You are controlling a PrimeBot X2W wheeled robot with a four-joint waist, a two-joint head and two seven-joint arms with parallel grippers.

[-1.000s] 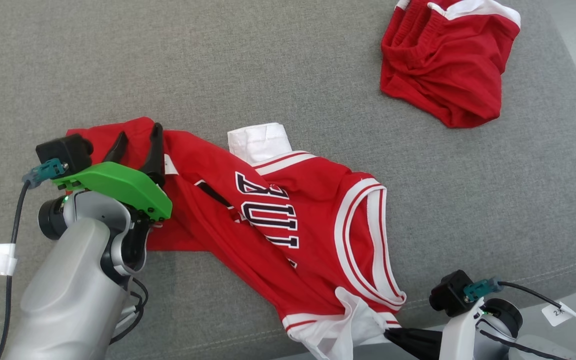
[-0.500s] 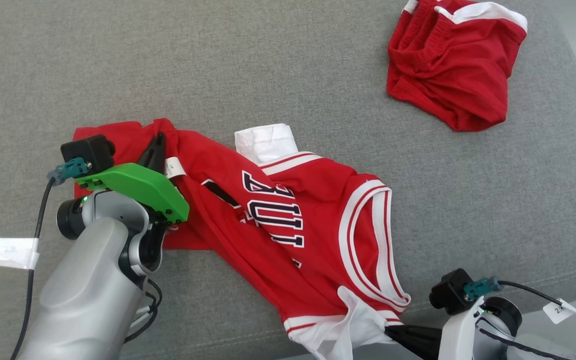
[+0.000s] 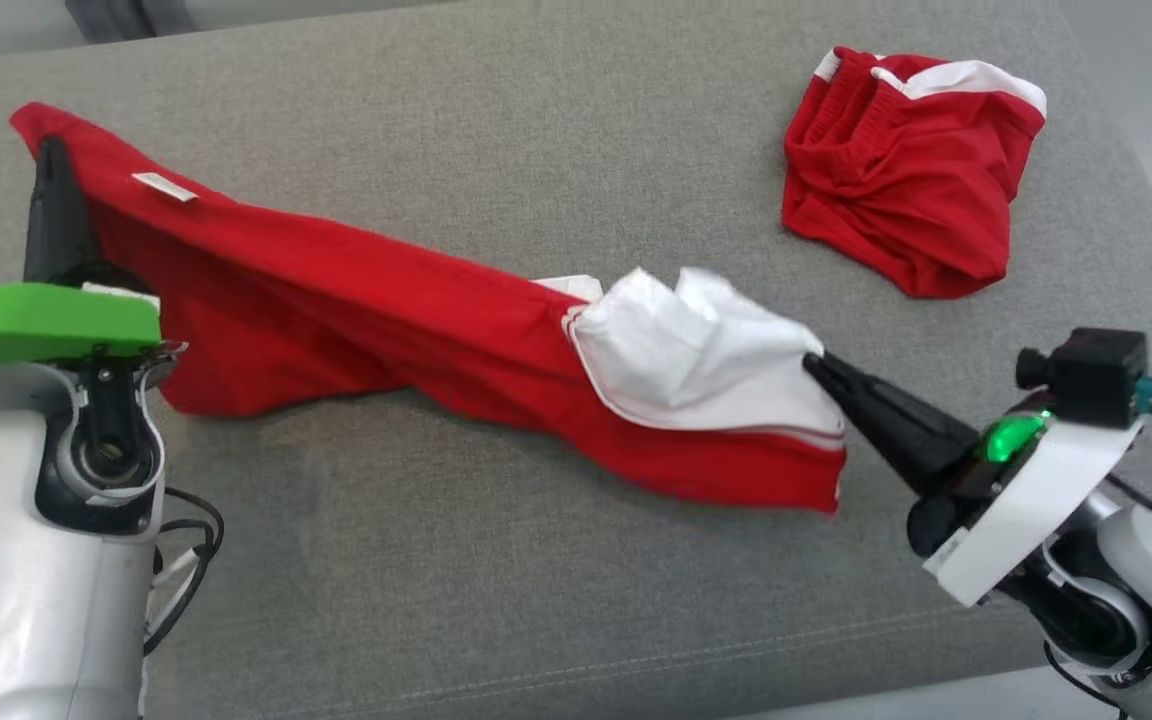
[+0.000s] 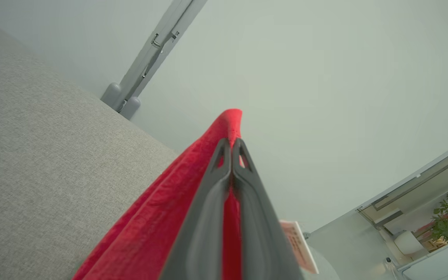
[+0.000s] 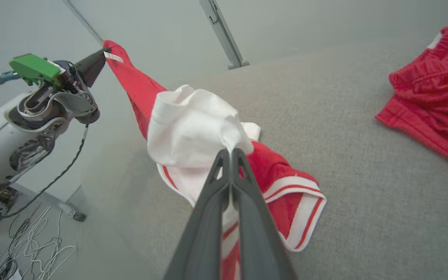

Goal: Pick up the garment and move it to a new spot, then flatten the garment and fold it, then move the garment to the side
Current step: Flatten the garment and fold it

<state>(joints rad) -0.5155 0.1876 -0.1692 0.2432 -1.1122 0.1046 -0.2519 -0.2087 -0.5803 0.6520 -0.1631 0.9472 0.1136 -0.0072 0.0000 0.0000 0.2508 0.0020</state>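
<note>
Jersey (image 3: 386, 330) hangs stretched over middle of grey cushion (image 3: 536, 600), left gripper (image 3: 48, 160) clamped on red corner, right gripper (image 3: 814, 364) pinching white sleeve. Soft, light, sags midway; corners and hems likely best hold.

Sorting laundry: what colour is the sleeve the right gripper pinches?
White; the sleeve shows best in the right wrist view.

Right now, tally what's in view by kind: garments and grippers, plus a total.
Garments: 2 (red jersey shirt with white sleeves, strung between the grippers; crumpled red cloth piece with white trim, lying on the grey fabric cushion)
Grippers: 2 (left gripper and right gripper, both shut on the shirt)
Total: 4
</note>
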